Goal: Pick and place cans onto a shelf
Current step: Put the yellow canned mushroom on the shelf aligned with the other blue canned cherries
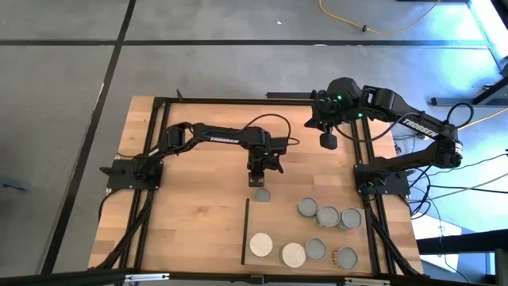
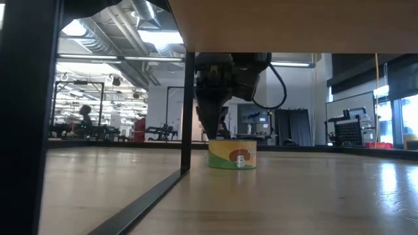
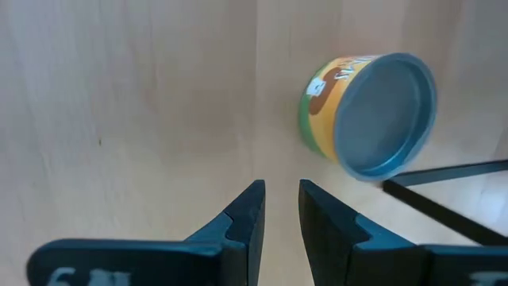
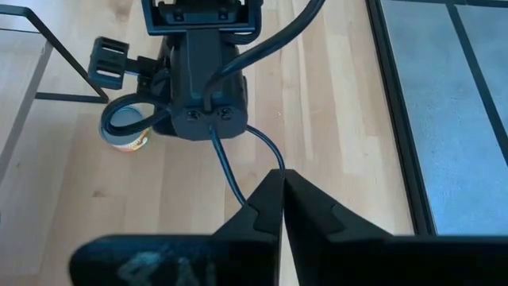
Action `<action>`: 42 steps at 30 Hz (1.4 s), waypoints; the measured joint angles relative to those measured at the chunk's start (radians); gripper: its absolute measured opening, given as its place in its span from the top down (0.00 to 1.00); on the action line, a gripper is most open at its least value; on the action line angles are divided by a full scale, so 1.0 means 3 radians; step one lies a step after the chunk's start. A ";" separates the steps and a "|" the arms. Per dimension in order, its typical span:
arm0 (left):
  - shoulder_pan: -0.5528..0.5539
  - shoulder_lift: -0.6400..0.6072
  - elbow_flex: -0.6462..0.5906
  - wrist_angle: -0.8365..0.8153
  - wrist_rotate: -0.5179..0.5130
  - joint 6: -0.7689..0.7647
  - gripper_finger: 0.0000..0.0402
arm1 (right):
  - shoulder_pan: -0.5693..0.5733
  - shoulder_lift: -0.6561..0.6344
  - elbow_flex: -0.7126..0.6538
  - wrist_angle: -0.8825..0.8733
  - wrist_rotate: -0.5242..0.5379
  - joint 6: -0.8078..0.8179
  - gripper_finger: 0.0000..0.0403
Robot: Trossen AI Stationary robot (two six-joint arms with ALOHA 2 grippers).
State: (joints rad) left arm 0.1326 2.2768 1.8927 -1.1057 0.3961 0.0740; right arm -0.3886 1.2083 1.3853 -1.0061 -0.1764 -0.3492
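While right jaws press together, left jaws (image 3: 280, 208) stand slightly apart beside a can (image 3: 369, 114).

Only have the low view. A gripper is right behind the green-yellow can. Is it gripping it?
Observer: No. The left gripper holds nothing, and its fingers stand slightly apart. The green-yellow can sits ahead of them, untouched.
Operator: Where are the other cans?
Observer: From above, seven cans stand on the shelf.
Operator: And the right arm?
Observer: The right gripper is shut and hangs over the table's right side, away from every can.
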 joint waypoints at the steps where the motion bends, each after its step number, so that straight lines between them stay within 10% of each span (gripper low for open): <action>1: 0.0000 0.0000 0.0000 0.0000 0.0019 -0.0038 0.82 | -0.0001 0.0000 0.0000 0.0000 0.0000 0.0000 0.96; 42: -0.0337 0.0001 0.0003 0.0290 -0.0415 -0.0578 0.82 | -0.0001 0.0000 0.0000 -0.0001 0.0000 -0.0003 0.96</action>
State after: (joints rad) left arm 0.0314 2.2772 1.8935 -1.0188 0.2715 -0.0993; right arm -0.3889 1.2084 1.3853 -1.0065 -0.1764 -0.3500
